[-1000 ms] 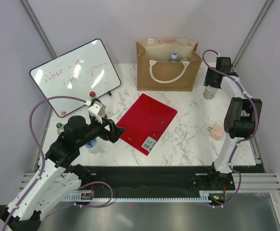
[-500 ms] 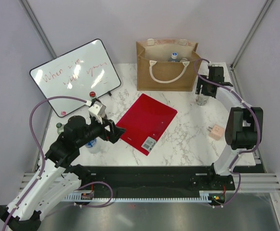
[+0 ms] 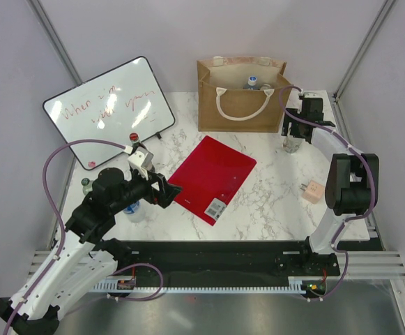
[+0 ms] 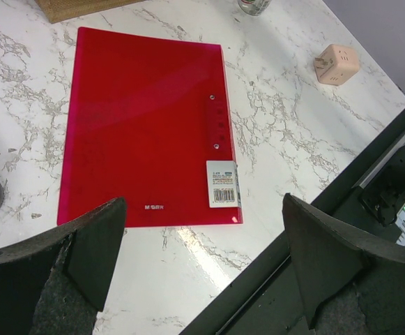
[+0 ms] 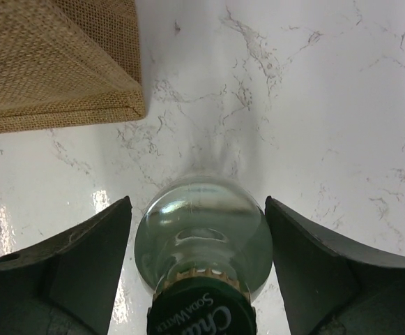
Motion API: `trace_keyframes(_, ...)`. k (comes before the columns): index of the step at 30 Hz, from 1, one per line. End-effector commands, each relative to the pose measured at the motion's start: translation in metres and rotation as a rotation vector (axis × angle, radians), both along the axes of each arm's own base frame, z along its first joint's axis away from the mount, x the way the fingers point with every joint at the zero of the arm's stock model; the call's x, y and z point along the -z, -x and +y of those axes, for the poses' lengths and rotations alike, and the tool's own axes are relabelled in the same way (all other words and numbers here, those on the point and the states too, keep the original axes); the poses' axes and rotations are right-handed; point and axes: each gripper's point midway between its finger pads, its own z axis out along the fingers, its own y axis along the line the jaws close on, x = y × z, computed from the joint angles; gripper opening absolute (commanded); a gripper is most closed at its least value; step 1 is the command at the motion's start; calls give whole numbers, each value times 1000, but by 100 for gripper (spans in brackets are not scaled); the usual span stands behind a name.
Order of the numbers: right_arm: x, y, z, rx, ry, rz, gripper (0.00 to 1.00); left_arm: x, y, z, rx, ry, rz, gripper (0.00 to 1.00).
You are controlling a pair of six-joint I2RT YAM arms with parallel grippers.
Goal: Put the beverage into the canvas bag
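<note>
The beverage, a clear glass soda-water bottle (image 5: 202, 237) with a dark green cap, stands upright on the marble just right of the canvas bag (image 3: 240, 105). My right gripper (image 5: 197, 209) straddles the bottle's neck from above, open, with a gap showing on both sides. In the top view the right gripper (image 3: 294, 125) hangs over the bottle (image 3: 292, 144). A corner of the bag (image 5: 56, 63) shows at the upper left of the right wrist view. My left gripper (image 4: 203, 202) hovers open and empty over the left middle of the table, beside the red folder (image 4: 143, 125).
Bottle tops (image 3: 252, 82) show inside the bag. A red folder (image 3: 212, 178) lies mid-table, a whiteboard (image 3: 108, 112) leans at the back left, and a pink plug cube (image 3: 313, 191) sits at the right. Bottles (image 3: 135, 139) stand around my left arm.
The right gripper has shifted left and toward me, and the bottle beneath it now stands a little further left. Its jaws have spread apart. The left arm has not moved.
</note>
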Motion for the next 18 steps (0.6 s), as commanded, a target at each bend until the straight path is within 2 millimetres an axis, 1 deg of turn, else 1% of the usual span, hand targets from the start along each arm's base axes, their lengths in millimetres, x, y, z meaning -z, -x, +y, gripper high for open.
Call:
trace_keyframes(1,5,-5,-3,-5,16,-15,84,-8,0,-1,8,8,-35,100)
trace_keyframes(6,8,-4,-8,11,39,-11,82,-7,-1,-2,10,7,-32,100)
trace_keyframes(9,4,-4,-8,6,41,-21,72,-7,-1,-1,7,6,-33,100)
trace_keyframes(10,2,-5,-7,2,41,-23,64,-7,-1,-1,8,7,-34,100)
trace_keyframes(12,-4,-3,-8,8,51,-25,53,-7,-1,-1,7,7,-34,100)
trace_keyframes(13,-11,-2,-10,19,63,-37,43,-8,-1,-1,7,9,-37,100)
trace_keyframes(14,-14,0,-10,25,67,-34,38,-8,-1,-1,4,8,-37,100)
trace_keyframes(15,-21,0,-11,31,72,-40,33,-7,-1,-1,4,7,-36,100)
trace_keyframes(16,-31,1,-12,45,82,-49,21,-6,-1,-1,7,5,-32,100)
trace_keyframes(17,-42,1,-13,52,83,-48,14,-7,-1,-1,6,7,-32,100)
trace_keyframes(18,-49,2,-14,63,85,-49,7,-6,-1,-2,9,6,-29,100)
